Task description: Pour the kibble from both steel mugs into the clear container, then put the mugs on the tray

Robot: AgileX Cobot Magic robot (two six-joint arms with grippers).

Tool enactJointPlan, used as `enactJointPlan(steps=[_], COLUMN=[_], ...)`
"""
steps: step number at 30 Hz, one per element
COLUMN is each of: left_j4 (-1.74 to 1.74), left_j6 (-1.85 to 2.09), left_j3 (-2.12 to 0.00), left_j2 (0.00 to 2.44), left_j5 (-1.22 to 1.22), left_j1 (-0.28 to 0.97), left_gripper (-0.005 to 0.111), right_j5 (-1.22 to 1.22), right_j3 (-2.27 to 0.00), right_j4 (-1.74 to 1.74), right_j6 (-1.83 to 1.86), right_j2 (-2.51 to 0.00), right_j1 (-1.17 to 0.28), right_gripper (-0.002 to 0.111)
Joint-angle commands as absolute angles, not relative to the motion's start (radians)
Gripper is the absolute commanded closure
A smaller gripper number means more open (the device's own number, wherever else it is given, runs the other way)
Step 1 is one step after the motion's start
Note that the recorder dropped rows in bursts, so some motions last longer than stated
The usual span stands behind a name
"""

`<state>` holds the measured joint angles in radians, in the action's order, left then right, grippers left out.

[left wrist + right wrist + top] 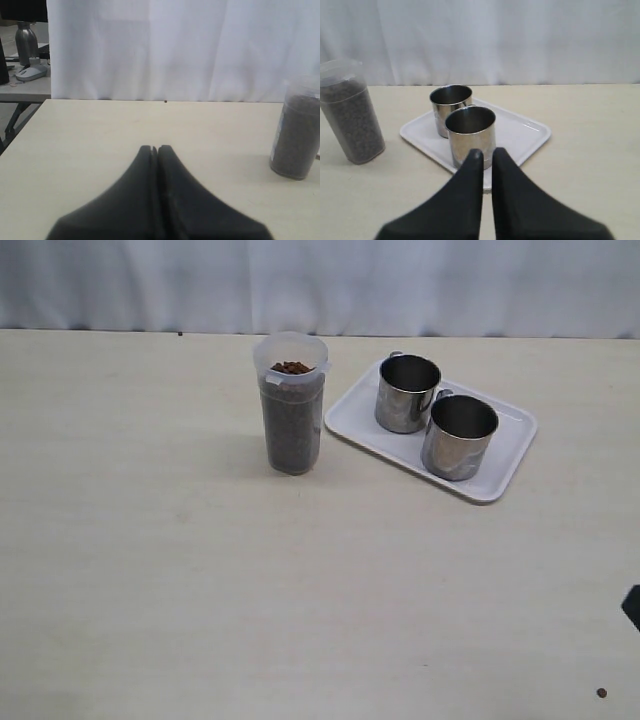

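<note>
Looks done: kibble [291, 368] in the container [292, 430], mugs [407, 395] [459, 438] on the tray [350, 418] just ahead of the right jaws, those and the left jaws closed empty, so next is just parking.

backdrop: white curtain [320, 285] | table [150, 590]: pale beige | side desk [25, 92]: grey

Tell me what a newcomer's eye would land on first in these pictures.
The clear container draws the eye first. It stands upright near the middle of the table, filled almost to its rim with brown kibble. To its right in the exterior view, the far steel mug and the near steel mug stand upright and close together on the white tray.
</note>
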<state>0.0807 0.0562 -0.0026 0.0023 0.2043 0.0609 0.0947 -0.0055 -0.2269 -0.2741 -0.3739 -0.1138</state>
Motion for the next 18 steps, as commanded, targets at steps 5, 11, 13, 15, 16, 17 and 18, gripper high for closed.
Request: enactJointPlan(steps=[5, 11, 13, 15, 16, 17, 18], left_j4=[0.080, 0.080, 0.080, 0.080, 0.080, 0.080, 0.080], left_j6=[0.057, 0.057, 0.057, 0.057, 0.057, 0.057, 0.057], left_j3=[0.000, 0.000, 0.000, 0.000, 0.000, 0.000, 0.000], left_j2=[0.000, 0.000, 0.000, 0.000, 0.000, 0.000, 0.000], left_j5=[0.195, 0.195, 0.195, 0.195, 0.195, 0.195, 0.195], left_j1=[0.068, 0.068, 0.068, 0.068, 0.068, 0.068, 0.068], left_gripper=[0.107, 0.107, 0.107, 0.107, 0.107, 0.107, 0.107], right_j5=[-0.133, -0.163, -0.163, -0.163, -0.163, -0.163, -0.163], right_j3=[0.000, 0.000, 0.000, 0.000, 0.000, 0.000, 0.000], right_j4=[-0.206, -0.196, -0.196, -0.196, -0.196, -0.196, -0.196], right_j6=[-0.296, -0.296, -0.296, -0.298, -0.298, -0.298, -0.298], right_j2=[-0.041, 0.000, 0.000, 0.000, 0.000, 0.000, 0.000], right_j1=[-0.108, -0.108, -0.108, -0.108, -0.108, -0.108, -0.108], right_gripper=[0.103, 0.103, 0.103, 0.103, 0.103, 0.103, 0.103])
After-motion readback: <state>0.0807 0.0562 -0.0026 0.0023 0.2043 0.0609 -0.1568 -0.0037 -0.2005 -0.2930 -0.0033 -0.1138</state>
